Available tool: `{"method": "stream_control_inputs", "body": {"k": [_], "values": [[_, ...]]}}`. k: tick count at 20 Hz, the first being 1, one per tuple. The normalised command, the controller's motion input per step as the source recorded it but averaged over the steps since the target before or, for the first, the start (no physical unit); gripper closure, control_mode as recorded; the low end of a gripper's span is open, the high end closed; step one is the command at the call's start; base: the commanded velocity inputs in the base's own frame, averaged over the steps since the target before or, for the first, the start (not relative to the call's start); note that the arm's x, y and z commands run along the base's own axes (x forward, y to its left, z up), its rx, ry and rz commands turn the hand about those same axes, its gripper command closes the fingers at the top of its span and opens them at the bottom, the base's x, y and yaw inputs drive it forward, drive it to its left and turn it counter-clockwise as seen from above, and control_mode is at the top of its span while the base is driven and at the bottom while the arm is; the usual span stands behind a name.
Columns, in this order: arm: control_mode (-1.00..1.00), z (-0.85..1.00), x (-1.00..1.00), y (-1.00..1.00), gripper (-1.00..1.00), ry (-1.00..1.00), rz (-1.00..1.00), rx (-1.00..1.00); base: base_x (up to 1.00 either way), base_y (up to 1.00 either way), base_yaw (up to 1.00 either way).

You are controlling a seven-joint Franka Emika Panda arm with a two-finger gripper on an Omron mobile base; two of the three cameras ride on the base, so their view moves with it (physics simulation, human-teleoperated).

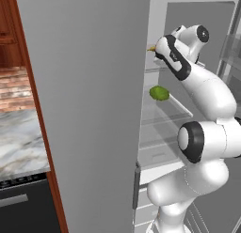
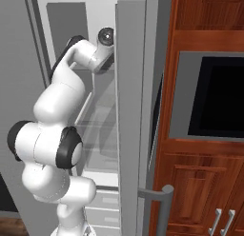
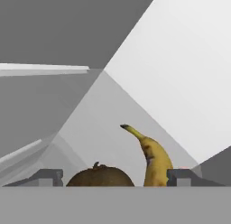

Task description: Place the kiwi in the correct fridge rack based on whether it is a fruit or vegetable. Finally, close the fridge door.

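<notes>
In the hand view the brown kiwi [image 3: 100, 176] lies on the fridge rack [image 3: 90, 128], low between my fingertips [image 3: 45, 178]. My gripper [image 3: 113, 178] is open, its jaws wide apart and clear of the kiwi on both sides. A yellow banana [image 3: 155, 162] rests on the same rack just right of the kiwi, its tip also seen in the left base view [image 1: 151, 48]. My arm [image 1: 207, 86] reaches into the top of the fridge. The fridge door [image 2: 133, 111] stands open, seen edge-on, with its bar handle [image 2: 164, 206] low down.
A bright-green oval [image 1: 159, 92] lies on the shelf below. A large plain grey panel [image 1: 89, 110] stands close on the left of the opening. Wooden cabinets and a dark oven window [image 2: 219, 97] are to the right. A marble counter [image 1: 21, 143] lies far left.
</notes>
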Motion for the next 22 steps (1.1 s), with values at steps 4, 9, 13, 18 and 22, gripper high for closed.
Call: {"method": "stream_control_inputs", "body": {"k": [4,9,13,18,22], "values": [[-1.0,-0.09,0.0,0.0,-1.0,-0.13,0.0,-0.05,0.0,0.0,0.0],[-1.0,0.13,-0.07,0.01,-1.0,0.0,0.0,-0.02,0.0,0.0,0.0],[-1.0,0.33,-0.09,0.07,-1.0,0.0,0.0,-0.04,0.0,0.0,0.0],[-1.0,0.23,-0.29,0.03,-1.0,0.06,0.0,-0.07,0.0,0.0,0.0],[-1.0,0.0,-0.68,0.18,-1.0,0.11,0.0,-0.11,0.0,0.0,0.0]]}}
